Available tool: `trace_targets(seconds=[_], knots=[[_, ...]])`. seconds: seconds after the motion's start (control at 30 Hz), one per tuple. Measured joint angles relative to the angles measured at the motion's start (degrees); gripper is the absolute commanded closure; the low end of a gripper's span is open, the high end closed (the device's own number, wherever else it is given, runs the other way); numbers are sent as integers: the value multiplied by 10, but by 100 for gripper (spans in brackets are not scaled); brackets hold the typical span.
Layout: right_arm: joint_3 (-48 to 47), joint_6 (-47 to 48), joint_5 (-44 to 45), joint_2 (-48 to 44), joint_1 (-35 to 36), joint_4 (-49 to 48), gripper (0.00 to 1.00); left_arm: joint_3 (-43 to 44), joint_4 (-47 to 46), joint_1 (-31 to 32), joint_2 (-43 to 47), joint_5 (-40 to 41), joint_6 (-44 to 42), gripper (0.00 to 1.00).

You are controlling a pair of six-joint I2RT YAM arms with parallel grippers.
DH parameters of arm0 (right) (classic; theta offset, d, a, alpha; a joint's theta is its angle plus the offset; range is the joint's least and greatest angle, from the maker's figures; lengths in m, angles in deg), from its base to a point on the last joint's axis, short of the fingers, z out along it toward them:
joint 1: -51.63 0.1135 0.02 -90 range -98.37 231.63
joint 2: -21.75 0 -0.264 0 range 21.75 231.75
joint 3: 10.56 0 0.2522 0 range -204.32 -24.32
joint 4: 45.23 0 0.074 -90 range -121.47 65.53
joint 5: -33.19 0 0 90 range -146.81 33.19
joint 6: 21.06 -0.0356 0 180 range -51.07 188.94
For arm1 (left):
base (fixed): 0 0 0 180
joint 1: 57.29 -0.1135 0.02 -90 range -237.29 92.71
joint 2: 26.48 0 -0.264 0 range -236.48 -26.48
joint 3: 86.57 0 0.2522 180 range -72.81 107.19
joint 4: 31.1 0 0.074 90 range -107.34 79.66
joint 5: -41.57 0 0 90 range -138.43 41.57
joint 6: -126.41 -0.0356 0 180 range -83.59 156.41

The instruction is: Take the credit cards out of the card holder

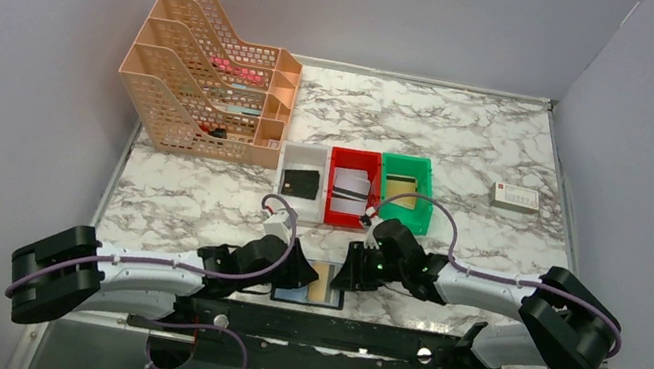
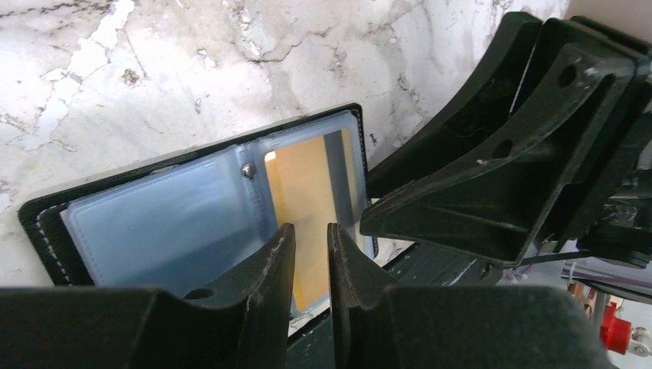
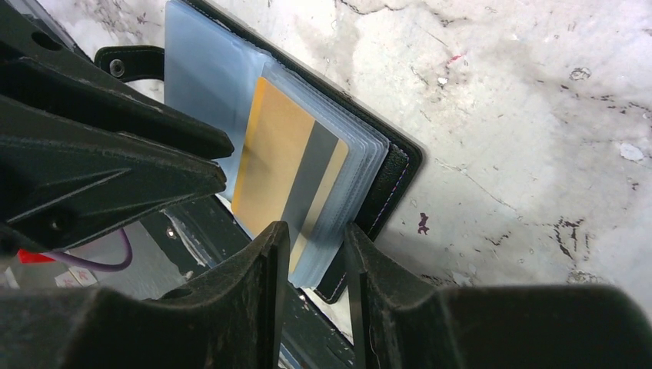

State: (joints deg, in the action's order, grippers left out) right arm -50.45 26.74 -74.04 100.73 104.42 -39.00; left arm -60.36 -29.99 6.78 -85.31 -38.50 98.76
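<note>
There's the card holder (image 2: 154, 223), open at six o'clock on the marble table (image 1: 511, 156), tan-gold credit card (image 2: 307, 192) sleeved inside. The left gripper (image 2: 309, 231) is over the card and the right gripper (image 3: 315, 231) at the holder's right edge, jaws narrow. Gripping? Can't tell. Stiff, slick card, I reckon: pinch its edge.

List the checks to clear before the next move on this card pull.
1. Card holder lying open on the table: ok.
2. Gold card reachable: ok. It sits in a clear sleeve on the right-hand page, with its near end at the fingertips.
3. Left gripper over the gold card: ok. Whether it is clamping anything: cannot tell.
4. Right gripper lined up on the card's near end: ok. Whether it would catch the card or only the sleeve: cannot tell.
5. Room between the two grippers: not ok. They crowd side by side over the holder.
</note>
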Motion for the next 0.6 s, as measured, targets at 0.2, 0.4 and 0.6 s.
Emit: trace_targets(seconds=[0.2, 0.4, 0.6], knots=[[1, -3, 2, 0, 0, 0, 66, -8, -12, 0, -29, -2, 0, 72], [2, -4, 2, 0, 0, 0, 66, 16, -44, -3, -93, -14, -4, 76], [2, -5, 3, -1, 0, 3, 66, 27, -45, -6, -111, -14, -11, 87]])
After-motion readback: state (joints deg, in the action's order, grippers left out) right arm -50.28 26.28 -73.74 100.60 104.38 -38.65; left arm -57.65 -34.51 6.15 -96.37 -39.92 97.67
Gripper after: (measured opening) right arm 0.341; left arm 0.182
